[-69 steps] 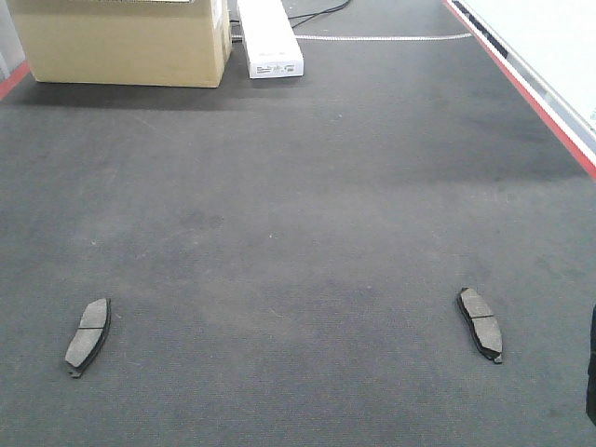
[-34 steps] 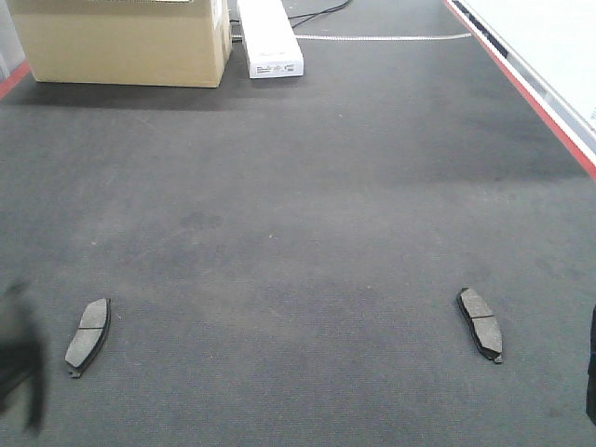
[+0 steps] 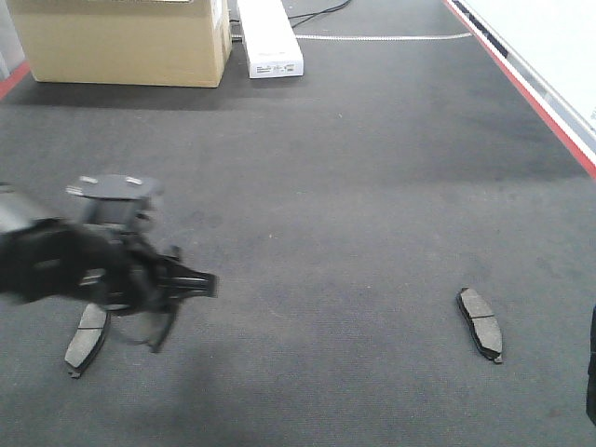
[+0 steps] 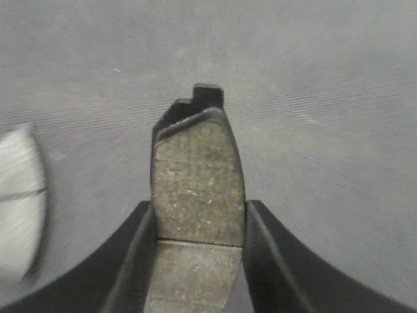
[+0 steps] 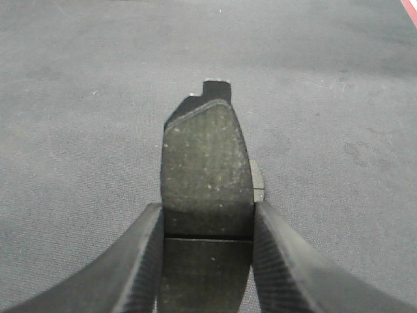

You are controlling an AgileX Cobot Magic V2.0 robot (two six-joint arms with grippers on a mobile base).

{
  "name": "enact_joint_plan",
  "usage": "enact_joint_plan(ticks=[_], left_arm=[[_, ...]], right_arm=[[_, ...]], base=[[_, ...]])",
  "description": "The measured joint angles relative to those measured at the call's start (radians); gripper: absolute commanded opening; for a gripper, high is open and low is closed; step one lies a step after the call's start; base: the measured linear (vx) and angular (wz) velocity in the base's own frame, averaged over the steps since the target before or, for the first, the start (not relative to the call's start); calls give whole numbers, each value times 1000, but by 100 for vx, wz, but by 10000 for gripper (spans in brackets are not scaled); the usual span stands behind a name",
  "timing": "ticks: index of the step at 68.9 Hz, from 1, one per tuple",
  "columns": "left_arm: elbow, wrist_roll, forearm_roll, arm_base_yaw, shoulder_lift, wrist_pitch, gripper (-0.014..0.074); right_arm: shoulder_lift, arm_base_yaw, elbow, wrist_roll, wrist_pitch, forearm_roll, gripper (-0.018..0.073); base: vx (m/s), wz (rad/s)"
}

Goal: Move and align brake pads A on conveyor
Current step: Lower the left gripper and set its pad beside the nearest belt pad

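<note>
A: Where do the brake pads stand?

B: Two lie flat on the conveyor (image 3: 307,186), well apart: the left pad (image 3: 87,338) near the left side, the right pad (image 3: 480,323) near the right. Two more are carried. The left end effector (image 4: 199,215) is clamped on a pad (image 4: 197,176), pinched by its long edges with the friction face up and the tab pointing forward. The right end effector (image 5: 207,222) grips another pad (image 5: 207,173) the same way.

A: Why hold them like that?

B: My guess is that an edge grip keeps the pad level, so it can be laid flat and turned to match the one lying there. The left arm (image 3: 93,256) hangs blurred just above the left pad, and that pad shows as a pale smear at the edge of the left wrist view, so the held one is likely meant to go beside it.

A: And the surroundings?

B: The belt is dark, rough and matte, with a red stripe (image 3: 521,88) along the right edge. At the far end sit a cardboard box (image 3: 121,42) and a white box (image 3: 270,37), with a cable behind.
</note>
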Motion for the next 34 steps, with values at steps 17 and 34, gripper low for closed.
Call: enact_joint_plan(ticks=[17, 34], left_arm=[[-108, -51, -25, 0, 251, -5, 57], [-134, -68, -72, 0, 342, -29, 190]], right_arm=[[0, 0, 0, 0, 0, 0, -4], [0, 0, 0, 0, 0, 0, -4]], base=[[0, 0], [0, 0]])
